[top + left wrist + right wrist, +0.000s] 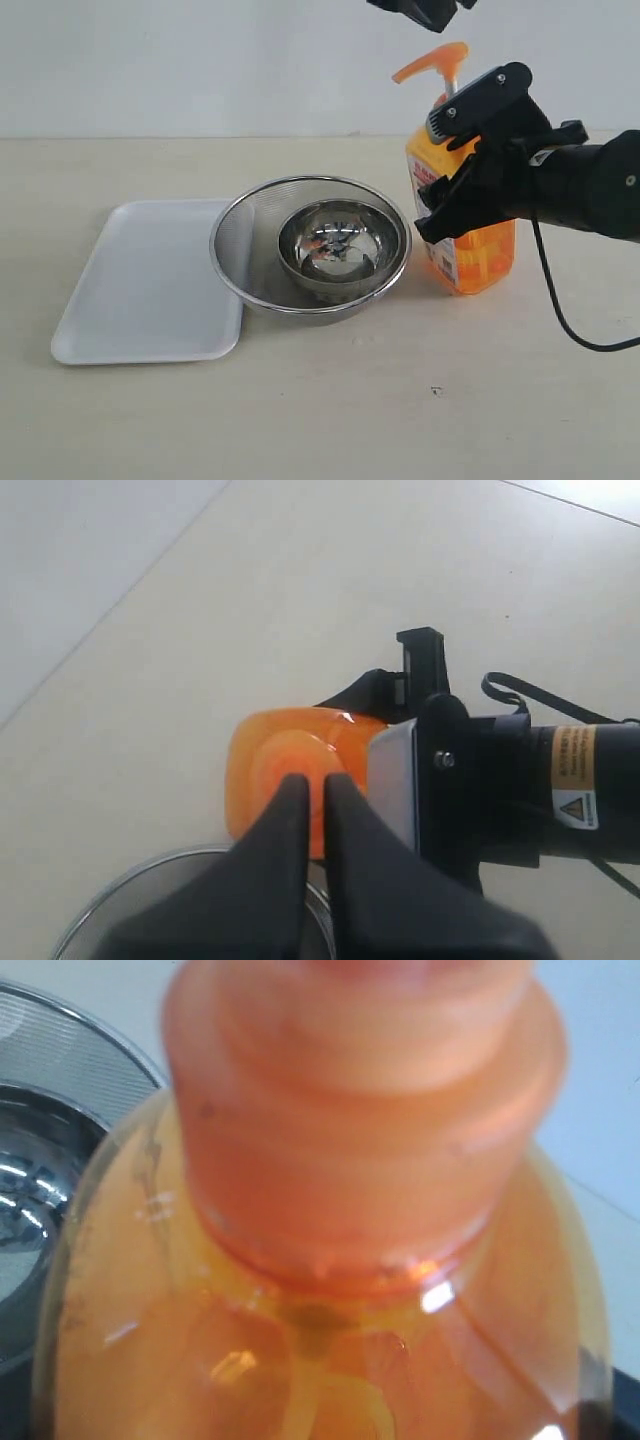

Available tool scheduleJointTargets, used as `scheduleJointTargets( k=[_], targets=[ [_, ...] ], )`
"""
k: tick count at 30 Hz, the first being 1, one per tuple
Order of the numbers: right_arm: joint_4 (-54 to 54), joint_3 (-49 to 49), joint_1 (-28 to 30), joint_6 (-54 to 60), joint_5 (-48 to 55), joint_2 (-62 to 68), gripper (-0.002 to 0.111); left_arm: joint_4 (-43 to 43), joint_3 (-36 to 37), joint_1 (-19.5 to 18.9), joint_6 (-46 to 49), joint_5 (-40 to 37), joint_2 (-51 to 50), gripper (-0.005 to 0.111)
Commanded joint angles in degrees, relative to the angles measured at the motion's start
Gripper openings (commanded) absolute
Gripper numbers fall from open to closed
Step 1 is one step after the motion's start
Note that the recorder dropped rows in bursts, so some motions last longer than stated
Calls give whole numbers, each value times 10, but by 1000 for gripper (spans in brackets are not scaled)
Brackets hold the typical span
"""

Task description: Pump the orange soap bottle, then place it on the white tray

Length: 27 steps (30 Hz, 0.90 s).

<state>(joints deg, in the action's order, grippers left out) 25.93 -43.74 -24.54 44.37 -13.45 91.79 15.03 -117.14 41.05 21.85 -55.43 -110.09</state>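
**A:** Orange soap bottle [480,255]: where is it standing?

**B:** Upright on the table [330,420], just to the right of the mesh bowl [235,240]. It is well apart from the white tray [140,290], which lies flat on the far left.

**A:** How do the bowl and tray sit?

**B:** The mesh bowl's left rim overlaps the tray's right edge. A smaller steel bowl [295,235] sits inside the mesh one.

**A:** And the right gripper [455,200]?

**B:** It reaches in from the right and straddles the upper body of the orange soap bottle. Its jaws are spread wide and clamped on it. The near finger lies against the labelled front face, and the other is hidden behind. The right wrist view shows only the blurred orange neck and shoulder, with the bowls off to one side.

**A:** The left gripper [312,785]?

**B:** It hangs above the pump head [432,62], its two fingers pressed together with only a thin slit between them. In the exterior view it is cut off by the top edge, and there is a gap between it and the pump head. The pump head stands raised on its white stem [450,85].
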Motion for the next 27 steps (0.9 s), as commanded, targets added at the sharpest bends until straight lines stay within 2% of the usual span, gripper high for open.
scheduleJointTargets(
  k=[1, 27],
  targets=[
    [-10, 2, 1, 14, 18, -2, 0, 10, -2, 2, 3, -2, 9, 5],
    [18, -9, 1, 31, -9, 41, 0, 32, -2, 2, 18, -10, 18, 5]
  ],
)
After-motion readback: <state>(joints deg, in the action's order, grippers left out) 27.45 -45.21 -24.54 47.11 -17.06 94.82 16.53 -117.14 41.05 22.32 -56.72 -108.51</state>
